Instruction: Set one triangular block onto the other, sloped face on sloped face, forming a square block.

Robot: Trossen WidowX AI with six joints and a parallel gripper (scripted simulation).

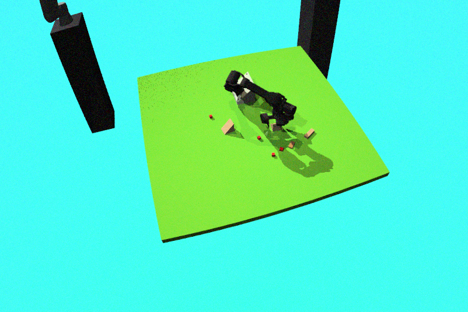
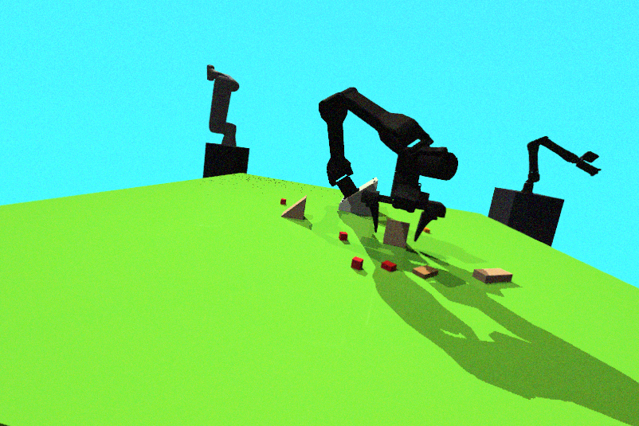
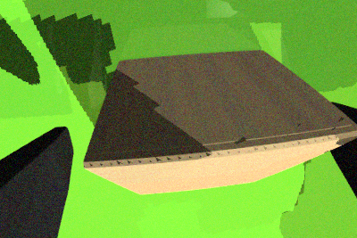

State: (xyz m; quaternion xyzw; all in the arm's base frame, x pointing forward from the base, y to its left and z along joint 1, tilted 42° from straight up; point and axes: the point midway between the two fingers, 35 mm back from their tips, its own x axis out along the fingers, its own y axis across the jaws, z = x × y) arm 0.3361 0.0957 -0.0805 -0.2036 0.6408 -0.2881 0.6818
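One triangular block (image 1: 227,127) (image 2: 295,209) rests on the green table (image 1: 211,195) (image 2: 206,307), left of the arm, with nothing on it. The other triangular block (image 2: 401,229) (image 3: 214,95) stands on the table under my hand, its ridge up; in the wrist view a shaded face and a pale face meet at that ridge. My gripper (image 2: 395,236) (image 3: 202,127) is wide open and points down, one finger on each side of this block. In the wrist view the block's right corner overlaps the right finger; whether they touch I cannot tell. The hand partly hides this block in the top view.
Near the hand lie a small tan slab (image 1: 291,144) (image 2: 425,272), a longer tan block (image 1: 309,133) (image 2: 492,276) and red cubes (image 1: 258,137) (image 1: 280,149) (image 1: 273,154). Another red cube (image 1: 210,116) (image 2: 283,201) lies beyond the left triangular block. An orange piece (image 2: 426,231) is behind the hand.
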